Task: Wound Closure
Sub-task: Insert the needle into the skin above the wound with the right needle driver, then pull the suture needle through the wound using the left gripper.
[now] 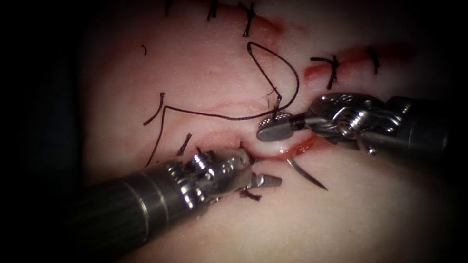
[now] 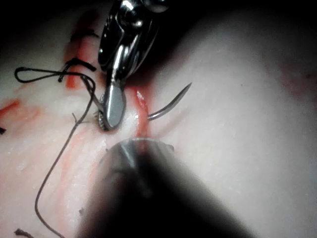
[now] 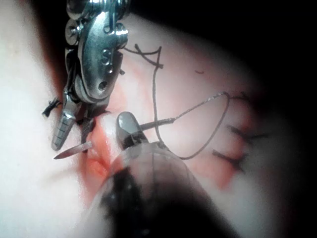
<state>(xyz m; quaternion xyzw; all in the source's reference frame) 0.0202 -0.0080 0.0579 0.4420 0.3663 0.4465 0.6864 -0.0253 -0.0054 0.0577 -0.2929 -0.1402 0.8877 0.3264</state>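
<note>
needle [image 1: 308, 174] in tissue [image 1: 380, 214] — beside left tool [image 1: 267, 181]

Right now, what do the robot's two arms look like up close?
Each arm is a long, dark, round shaft with a shiny silver metal wrist of pins and hinges. The left end effector has slim, ridged jaws. The right end effector has smooth, rounded, blunt jaws with tiny teeth inside.

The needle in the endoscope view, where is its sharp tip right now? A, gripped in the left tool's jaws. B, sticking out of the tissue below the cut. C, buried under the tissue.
B: the needle rises out of the tissue just below the cut, its tip bare beside the left tool.
</note>
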